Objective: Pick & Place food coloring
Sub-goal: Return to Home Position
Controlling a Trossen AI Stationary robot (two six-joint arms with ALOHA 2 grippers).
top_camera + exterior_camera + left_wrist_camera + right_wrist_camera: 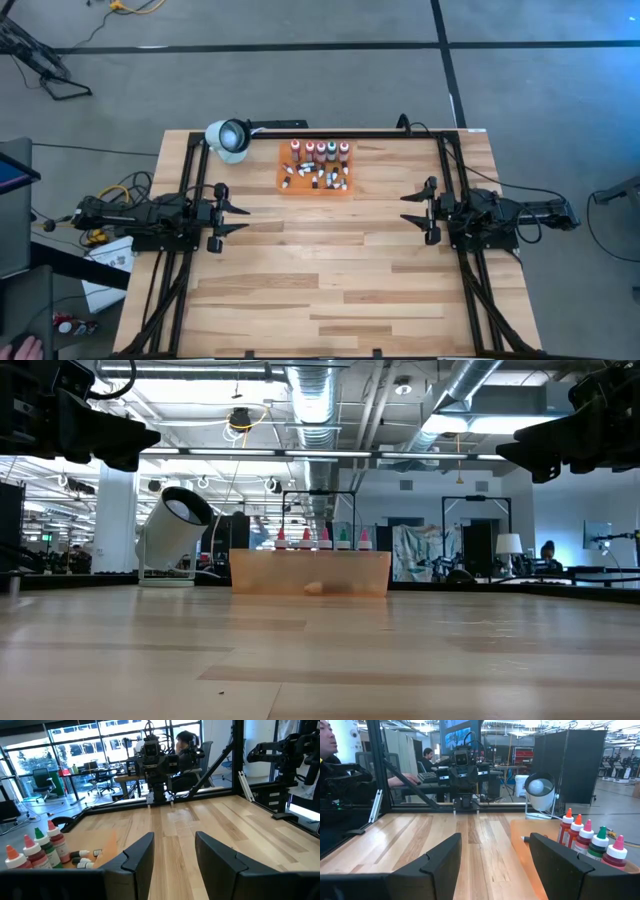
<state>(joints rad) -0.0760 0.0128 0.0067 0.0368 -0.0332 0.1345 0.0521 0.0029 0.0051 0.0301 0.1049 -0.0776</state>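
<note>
The food coloring bottles (318, 152) stand in a row along the far side of a flat orange tray (283, 184), with several small vials (318, 178) lying in front of them. The tray rests flat on the table near its far edge. The left wrist view shows bottles (37, 851) and vials (82, 859); the right wrist view shows bottles (590, 839). My left gripper (240, 211) hovers open over the table's left side. My right gripper (408, 208) hovers open over the right side. Both point toward the table's middle, well short of the tray.
A white lamp head (229, 137) lies on the far left part of the table beside the tray, with a black bar (340, 133) running along the far edge. Bare wooden tabletop (320, 270) spreads between the arms and toward the near edge. People sit at desks beyond the table.
</note>
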